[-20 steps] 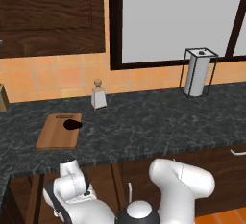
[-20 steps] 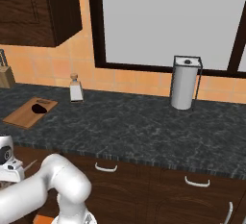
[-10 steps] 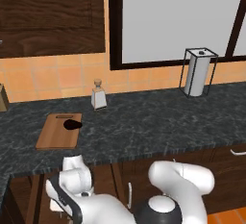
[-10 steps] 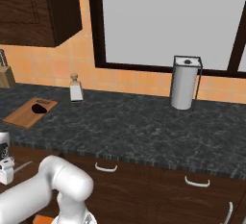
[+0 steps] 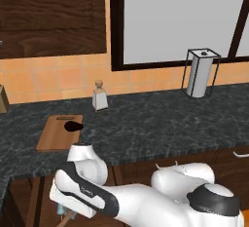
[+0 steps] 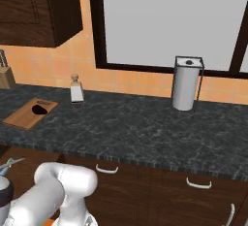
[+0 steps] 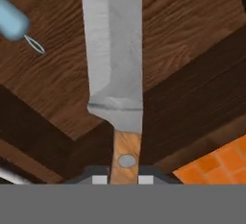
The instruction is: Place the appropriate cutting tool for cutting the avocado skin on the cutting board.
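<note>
The knife (image 7: 114,50) has a broad grey blade and a tan-brown handle, and it points away from the hand in the hand view. My gripper (image 7: 122,180) is shut on that handle. The blade hangs over a brown wooden drawer bottom. In the left base view the hand (image 5: 65,209) is low at the lower left, below the counter's front edge. The light-brown cutting board (image 5: 54,136) lies on the dark counter above it, and the near-black avocado (image 5: 74,125) rests on the board's far right corner. Board (image 6: 24,117) and avocado (image 6: 40,108) also sit at the left in the right base view.
A light blue peeler (image 7: 11,20) lies in the drawer, to the upper left of the blade. On the counter stand a small bottle (image 5: 99,98) behind the board, a paper towel holder (image 5: 200,73) to the right and a knife block (image 6: 6,74) at far left.
In the left base view the arm's wrist has risen and shifted a little right, toward the counter's front edge. Board and avocado have not moved.
</note>
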Controlling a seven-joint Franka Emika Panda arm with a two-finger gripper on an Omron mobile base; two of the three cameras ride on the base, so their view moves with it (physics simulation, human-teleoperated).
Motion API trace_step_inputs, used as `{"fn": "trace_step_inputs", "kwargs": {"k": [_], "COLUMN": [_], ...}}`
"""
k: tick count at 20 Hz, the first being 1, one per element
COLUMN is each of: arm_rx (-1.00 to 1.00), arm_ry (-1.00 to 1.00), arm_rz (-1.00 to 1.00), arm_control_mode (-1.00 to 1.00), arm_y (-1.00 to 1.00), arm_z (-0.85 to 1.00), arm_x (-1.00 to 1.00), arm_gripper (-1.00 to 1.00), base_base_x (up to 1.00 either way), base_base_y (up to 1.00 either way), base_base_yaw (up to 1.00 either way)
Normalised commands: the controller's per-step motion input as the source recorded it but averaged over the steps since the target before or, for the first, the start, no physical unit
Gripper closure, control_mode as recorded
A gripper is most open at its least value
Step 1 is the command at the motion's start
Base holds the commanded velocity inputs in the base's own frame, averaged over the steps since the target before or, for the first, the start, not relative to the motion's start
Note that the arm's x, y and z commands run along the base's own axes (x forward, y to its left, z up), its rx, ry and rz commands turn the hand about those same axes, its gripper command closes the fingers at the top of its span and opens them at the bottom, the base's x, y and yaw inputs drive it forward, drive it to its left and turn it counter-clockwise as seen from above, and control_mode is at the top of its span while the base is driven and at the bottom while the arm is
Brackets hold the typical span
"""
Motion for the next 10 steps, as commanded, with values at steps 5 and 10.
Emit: {"fn": "trace_step_inputs", "kwargs": {"k": [5, 10], "arm_rx": [-0.03, -0.11], "arm_ry": [-0.04, -0.18], "arm_rz": [-0.36, -0.3], "arm_control_mode": [-1.0, -1.0], "arm_y": [0.0, 0.11], "arm_z": [1.0, 1.0], "arm_x": [-0.45, -0.22], "arm_gripper": [1.0, 1.0], "base_base_x": [0.0, 0.0], "base_base_y": [0.0, 0.0], "base_base_yaw": [0.0, 0.0]}}
